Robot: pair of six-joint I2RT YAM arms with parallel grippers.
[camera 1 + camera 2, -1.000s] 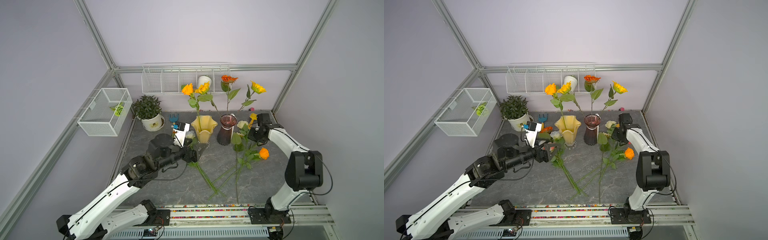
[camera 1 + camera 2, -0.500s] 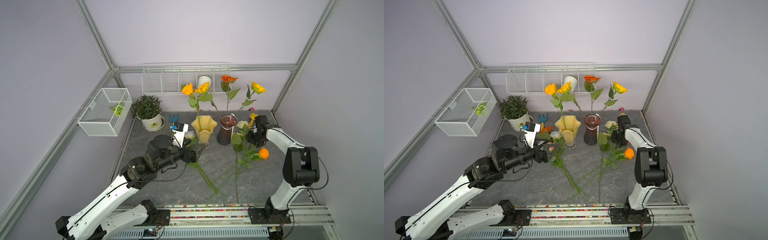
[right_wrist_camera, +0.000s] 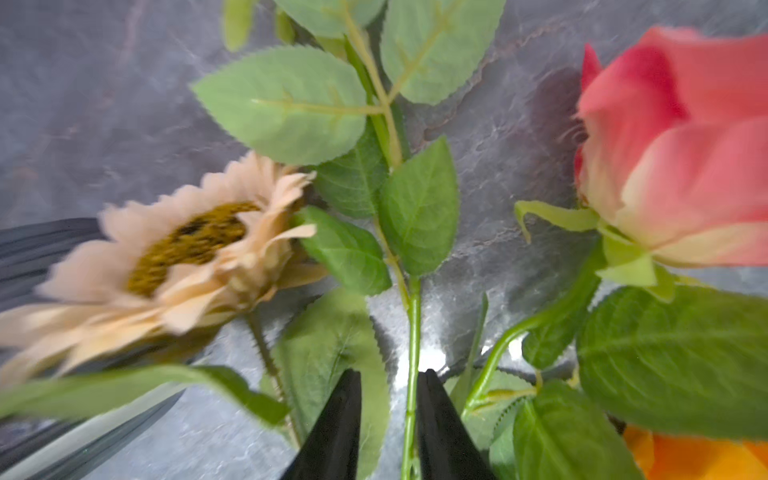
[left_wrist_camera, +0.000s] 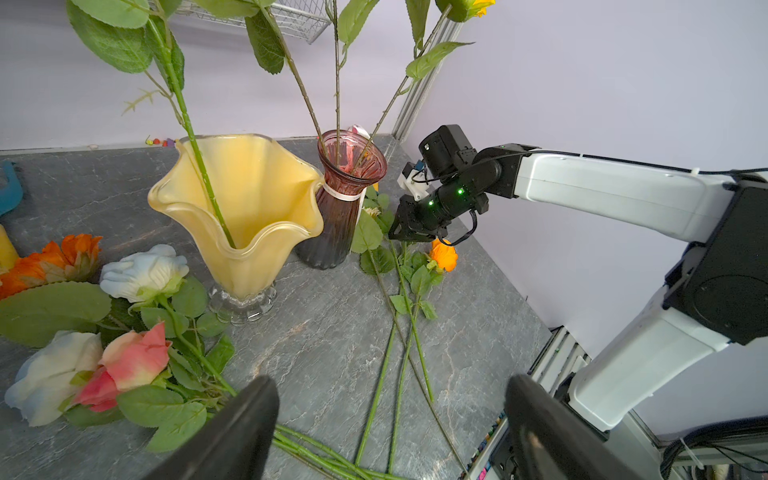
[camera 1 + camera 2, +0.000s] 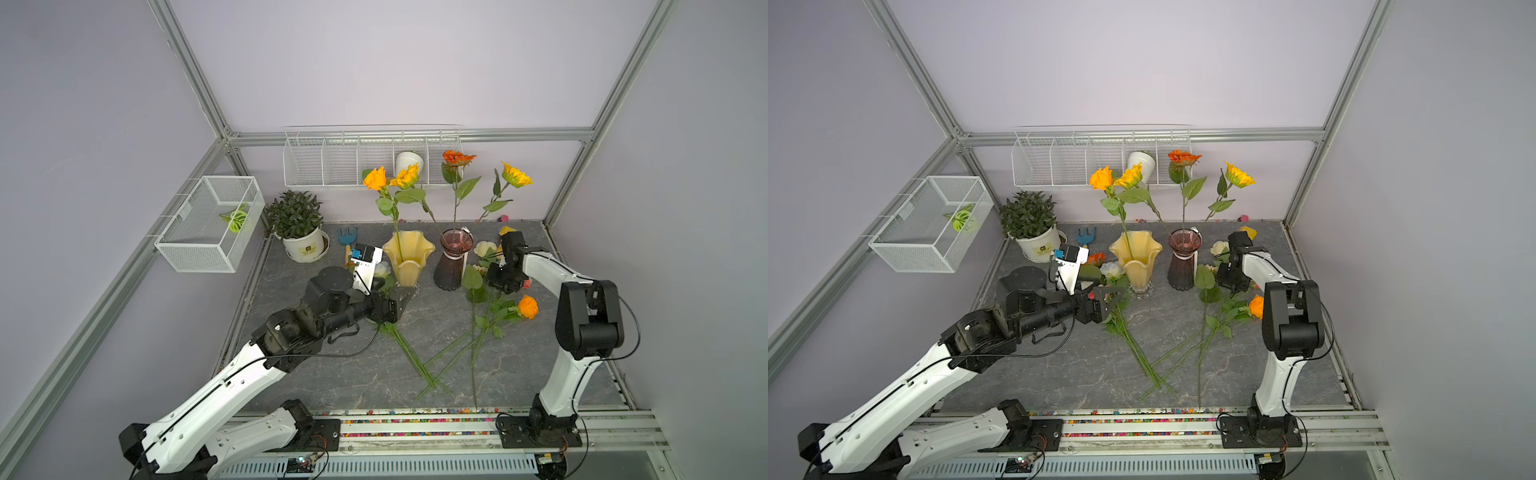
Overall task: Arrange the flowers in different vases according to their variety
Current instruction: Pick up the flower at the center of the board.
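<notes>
Roughly a third done, I reckon. The yellow vase (image 5: 408, 257) has 1 standing orange rose (image 5: 375, 178) in it. The purple vase (image 5: 453, 262) has 3 sunflower-type stems, 2 yellow & 1 orange-red (image 5: 457, 157). Sorting looks right so far: roses vs sunflower types.

Left on the tabletop (image 5: 332, 374) are two loose lots.

Nr the left pincer (image 4: 390, 382): 2 white-blue roses (image 4: 143, 270), a pink rose (image 4: 133, 357) & an orange-red sunflower head (image 4: 50, 262), w/ stems passing below its jaws. Nr the right pincer (image 3: 388, 374): cream sunflower (image 3: 178, 257) & a second pink rose (image 3: 685, 166) just ahead of its tips, and a loose orange rose (image 5: 528, 306) close by.

Left pincer: jaws wide, nothing btw them. It hovers over its lot, w/ the yellow vase just ahead.

Right pincer: jaws narrow, not closed, low over the tabletop just beside the purple vase. A thin green stem (image 3: 411, 353) stands btw the jaws, close to one of them. No grip yet, as far as I can see. Can't tell which bloom that stem carries.

Most stems are yet to be placed, incl. both lots.
</notes>
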